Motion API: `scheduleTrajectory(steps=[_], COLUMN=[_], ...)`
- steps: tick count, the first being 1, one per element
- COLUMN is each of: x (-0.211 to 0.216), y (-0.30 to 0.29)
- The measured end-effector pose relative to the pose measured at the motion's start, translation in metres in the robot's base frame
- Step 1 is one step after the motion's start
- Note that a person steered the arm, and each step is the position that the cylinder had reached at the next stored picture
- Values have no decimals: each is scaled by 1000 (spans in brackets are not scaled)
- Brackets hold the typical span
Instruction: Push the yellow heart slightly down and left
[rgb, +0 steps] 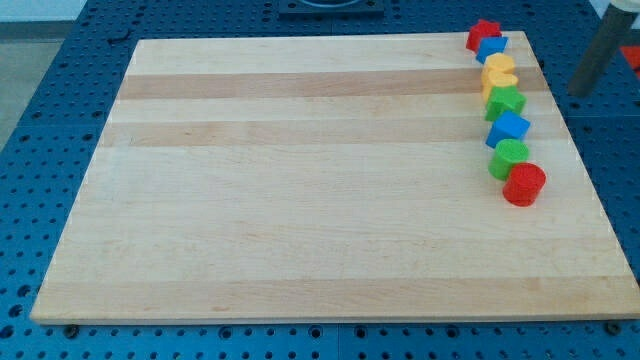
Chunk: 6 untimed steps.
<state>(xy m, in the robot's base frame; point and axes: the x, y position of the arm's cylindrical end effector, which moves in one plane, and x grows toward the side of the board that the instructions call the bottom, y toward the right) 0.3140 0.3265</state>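
A column of blocks runs down the wooden board's right side. From the top: a red star (484, 34), a blue block (492, 47), a yellow block (497, 65), a second yellow block that looks like the heart (502, 82), a green star (505, 102), a blue cube (508, 128), a green block (509, 157) and a red cylinder (524, 184). Neighbouring blocks touch or nearly touch. My tip (582, 93) is at the view's right, beyond the board's right edge, level with the yellow heart and well apart from it.
The wooden board (300, 200) lies on a blue perforated table (60, 120). The board's right edge (560, 120) runs just right of the block column.
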Motion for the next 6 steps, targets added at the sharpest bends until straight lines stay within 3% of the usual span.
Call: scheduleTrajectory(steps=[3, 6], x=[-9, 41], y=[-79, -152])
